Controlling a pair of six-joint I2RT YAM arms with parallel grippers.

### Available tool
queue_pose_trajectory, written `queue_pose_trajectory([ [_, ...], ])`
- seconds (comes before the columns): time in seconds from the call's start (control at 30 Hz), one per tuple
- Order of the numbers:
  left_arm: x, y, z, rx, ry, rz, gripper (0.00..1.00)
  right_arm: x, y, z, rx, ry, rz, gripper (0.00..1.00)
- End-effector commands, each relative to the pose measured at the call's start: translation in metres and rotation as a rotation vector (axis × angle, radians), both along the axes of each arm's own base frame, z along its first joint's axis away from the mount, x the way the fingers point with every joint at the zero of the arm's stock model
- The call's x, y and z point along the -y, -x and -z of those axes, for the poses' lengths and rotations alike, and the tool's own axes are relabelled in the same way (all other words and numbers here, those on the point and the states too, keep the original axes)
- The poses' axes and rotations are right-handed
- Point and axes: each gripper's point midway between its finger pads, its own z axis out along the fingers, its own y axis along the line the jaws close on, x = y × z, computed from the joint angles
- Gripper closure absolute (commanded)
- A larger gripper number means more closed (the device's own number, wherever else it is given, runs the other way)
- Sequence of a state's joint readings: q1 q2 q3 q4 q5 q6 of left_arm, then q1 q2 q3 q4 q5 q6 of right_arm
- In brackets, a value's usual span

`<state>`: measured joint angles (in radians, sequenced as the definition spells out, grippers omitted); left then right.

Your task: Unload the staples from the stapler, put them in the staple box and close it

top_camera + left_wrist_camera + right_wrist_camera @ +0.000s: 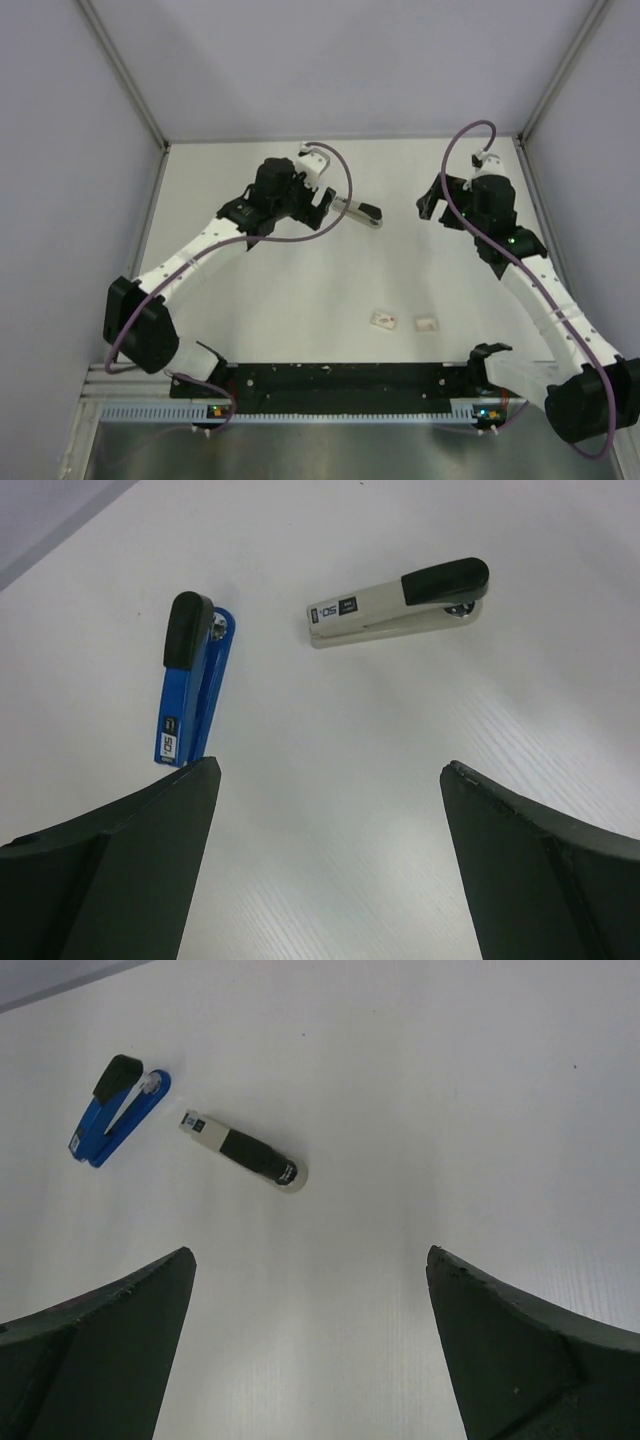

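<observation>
A beige stapler with a black top (360,212) lies on the white table between the two arms. It also shows in the left wrist view (400,605) and in the right wrist view (245,1152). A blue stapler with a black top (190,680) lies beside it and shows in the right wrist view too (115,1110); in the top view the left arm hides it. My left gripper (325,200) (330,770) is open and empty, high above the table. My right gripper (432,203) (310,1255) is open and empty, to the right of the beige stapler.
Two small pale packets (384,320) (427,324) lie on the table near the front, ahead of the black base rail (330,378). Grey walls enclose the table at the back and sides.
</observation>
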<state>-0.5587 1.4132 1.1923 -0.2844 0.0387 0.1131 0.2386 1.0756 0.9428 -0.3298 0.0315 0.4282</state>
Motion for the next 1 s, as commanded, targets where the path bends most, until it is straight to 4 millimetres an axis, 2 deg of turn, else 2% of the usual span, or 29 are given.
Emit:
queue_pose_trajectory([
  [0.0,0.006,-0.048,-0.018,0.119,-0.052,-0.058,0.02,-0.020,0.027,-0.022,0.058,0.002,-0.092,0.01],
  [0.17,-0.006,-0.092,0.008,0.148,-0.181,-0.188,0.01,-0.042,0.051,-0.035,0.109,-0.051,-0.209,0.01],
  [0.27,-0.009,-0.114,0.025,0.153,-0.216,-0.203,0.01,-0.049,0.060,-0.036,0.112,-0.072,-0.248,0.01],
  [0.43,-0.022,-0.145,0.046,0.067,-0.124,-0.196,0.03,-0.059,0.070,-0.030,0.092,-0.081,-0.299,0.01],
  [0.53,-0.019,-0.153,0.055,-0.003,0.015,-0.102,0.15,-0.064,0.072,-0.027,0.089,-0.082,-0.319,0.01],
  [0.63,-0.025,-0.164,0.064,-0.045,0.084,-0.067,0.15,-0.069,0.073,-0.023,0.084,-0.087,-0.336,0.01],
  [0.73,-0.029,-0.173,0.073,-0.042,0.057,-0.046,0.14,-0.073,0.074,-0.021,0.077,-0.091,-0.354,0.01],
  [0.97,-0.020,-0.181,0.089,-0.116,-0.024,0.082,0.10,-0.079,0.076,-0.016,0.062,-0.089,-0.381,0.01],
])
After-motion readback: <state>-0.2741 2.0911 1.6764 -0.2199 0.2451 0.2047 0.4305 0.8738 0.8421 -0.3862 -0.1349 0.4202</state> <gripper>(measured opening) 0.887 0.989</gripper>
